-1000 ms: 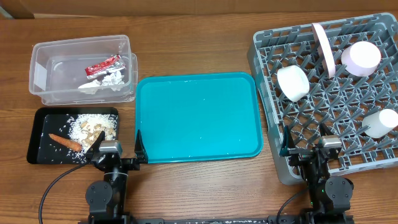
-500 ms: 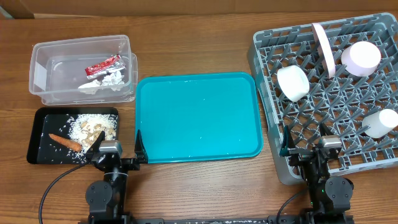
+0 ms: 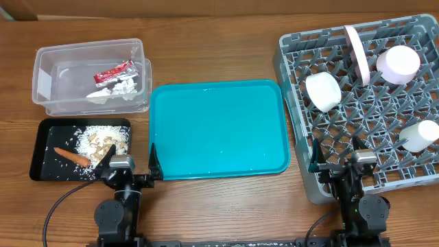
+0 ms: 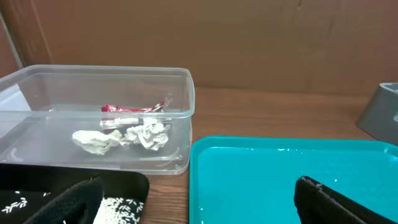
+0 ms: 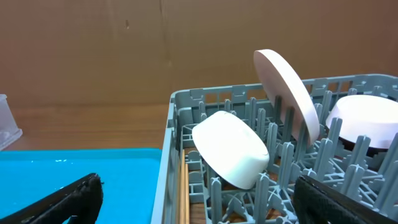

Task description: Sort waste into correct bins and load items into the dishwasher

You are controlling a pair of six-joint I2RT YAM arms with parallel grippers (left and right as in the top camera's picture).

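Observation:
The clear tub (image 3: 48, 72) holds the red-and-silver wrapper (image 3: 113, 71) and crumpled white paper (image 3: 116, 88); both also show in the left wrist view (image 4: 132, 108) (image 4: 121, 138). The black tray (image 3: 41, 165) holds the carrot (image 3: 71, 156) and beige scraps (image 3: 103, 142). The grey rack (image 3: 363, 103) holds the pale pink plate (image 3: 356, 53) upright, the pink bowl (image 3: 398, 63), the small white bowl (image 3: 323, 91) and the white cup (image 3: 419, 135). Chopsticks (image 5: 183, 186) lie inside its left wall. My left gripper (image 3: 132, 167) and right gripper (image 3: 335, 159) are open and empty at the table's front.
A teal serving tray (image 3: 218, 128) lies between the bins and the rack, with nothing on it but a few specks. Bare wooden table (image 3: 226, 213) runs along the front, around the two arm bases. A cardboard wall stands behind the table.

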